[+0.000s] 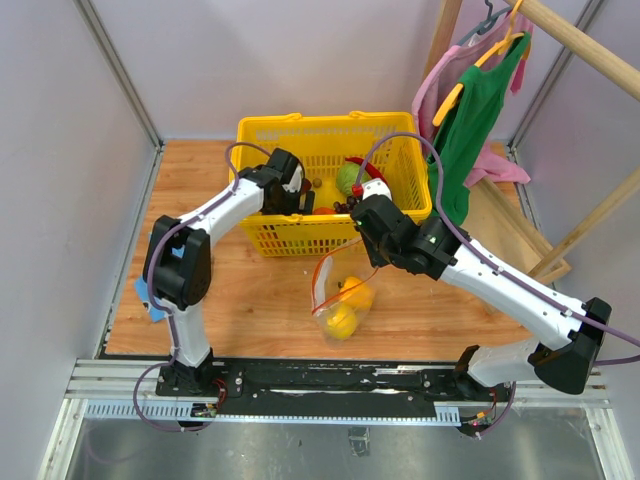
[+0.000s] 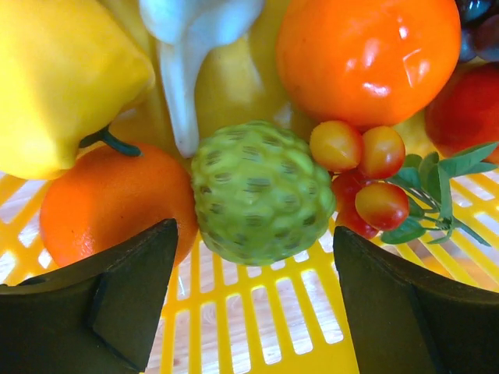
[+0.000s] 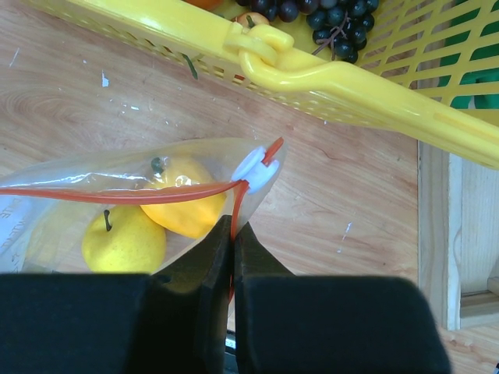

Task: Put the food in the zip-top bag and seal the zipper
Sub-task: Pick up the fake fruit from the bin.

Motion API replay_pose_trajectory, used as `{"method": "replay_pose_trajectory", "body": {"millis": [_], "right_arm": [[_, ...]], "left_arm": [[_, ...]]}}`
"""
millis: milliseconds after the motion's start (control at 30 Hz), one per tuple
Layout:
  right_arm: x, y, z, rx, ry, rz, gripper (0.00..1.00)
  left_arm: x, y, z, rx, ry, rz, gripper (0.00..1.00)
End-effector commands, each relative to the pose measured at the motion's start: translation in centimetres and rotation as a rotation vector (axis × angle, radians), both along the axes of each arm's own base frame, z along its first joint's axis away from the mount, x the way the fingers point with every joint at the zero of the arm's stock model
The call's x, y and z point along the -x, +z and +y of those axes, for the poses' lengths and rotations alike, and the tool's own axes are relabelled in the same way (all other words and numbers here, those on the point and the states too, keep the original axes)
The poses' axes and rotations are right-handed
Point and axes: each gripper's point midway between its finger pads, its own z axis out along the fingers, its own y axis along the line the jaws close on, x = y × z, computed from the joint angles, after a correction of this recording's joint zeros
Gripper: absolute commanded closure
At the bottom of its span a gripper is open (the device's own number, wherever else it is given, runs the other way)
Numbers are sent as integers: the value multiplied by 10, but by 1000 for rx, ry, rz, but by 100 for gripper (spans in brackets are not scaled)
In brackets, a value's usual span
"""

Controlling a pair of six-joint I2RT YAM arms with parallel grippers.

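The zip-top bag (image 1: 338,300) lies on the wood table in front of the yellow basket (image 1: 300,125), with two yellow fruits (image 1: 345,310) inside. My right gripper (image 3: 233,234) is shut on the red-orange zipper (image 3: 117,193) just below its whitish end piece (image 3: 253,167) and holds the bag's mouth up. A round yellow fruit (image 3: 125,240) and another yellow piece (image 3: 183,206) show through the plastic. My left gripper (image 2: 256,304) is open inside the basket, with a bumpy green fruit (image 2: 261,191) just beyond its fingertips. An orange (image 2: 109,202) and a yellow pepper (image 2: 62,78) lie beside the green fruit.
The basket also holds a large orange fruit (image 2: 366,54), cherry tomatoes (image 2: 366,179), a white piece (image 2: 187,47) and dark grapes (image 3: 327,15). Its handle (image 3: 351,78) lies along the rim behind the bag. A wooden rack with green and pink garments (image 1: 475,120) stands at the back right.
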Motion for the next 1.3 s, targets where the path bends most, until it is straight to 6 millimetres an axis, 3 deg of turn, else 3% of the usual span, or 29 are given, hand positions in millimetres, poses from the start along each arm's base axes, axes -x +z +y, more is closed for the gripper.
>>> {"method": "replay_pose_trajectory", "body": {"millis": [0,300,467,667,833,1267], "right_arm": [[-6,0,-4,2,-31,-10,95],[-5,-2,-5,6,-29,-10,94],[-5,-2,-7,5,-32,-13,94],[-5,0,-10,7,-38,-24,94],[-6,5,-9,1,-35,-33,95],[-8,16,-7,-52,-45,-65,98]], "left_arm": [[15,-26,-1,3,-31,95,14],[16,-61,-4,-4,-44,155,13],[13,-58,-5,-1,-42,142,27],[2,-12,-7,37,-27,26,49],[-2,36,-9,85,-19,-88,58],[3,145,-4,224,16,-392,68]]}}
